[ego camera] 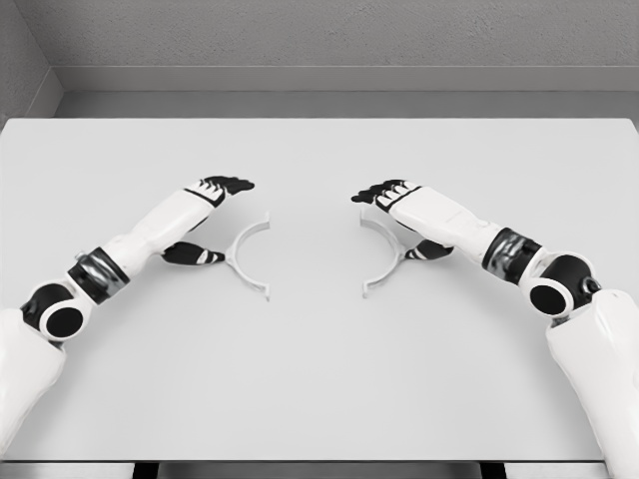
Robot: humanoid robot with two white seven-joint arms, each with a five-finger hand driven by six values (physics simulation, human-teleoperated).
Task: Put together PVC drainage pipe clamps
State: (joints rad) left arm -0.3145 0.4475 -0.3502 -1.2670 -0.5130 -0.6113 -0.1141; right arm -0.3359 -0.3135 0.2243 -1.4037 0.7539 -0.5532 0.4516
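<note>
Bench [319, 379]: carries both clamp halves, apart, mouths facing.
Left hand [215, 215]: fingers released, flanking left clamp half [247, 257].
Right hand [399, 215]: released, around right clamp half [382, 257].
Advice: pinch both arcs mid-curve, slide together level.

Both white arms are extended inward from the lower corners, elbows bent. The left hand [212, 215] and right hand [394, 215] are held low, fingers extended, thumbs spread apart, nothing grasped.

No legible text or markings anywhere.
</note>
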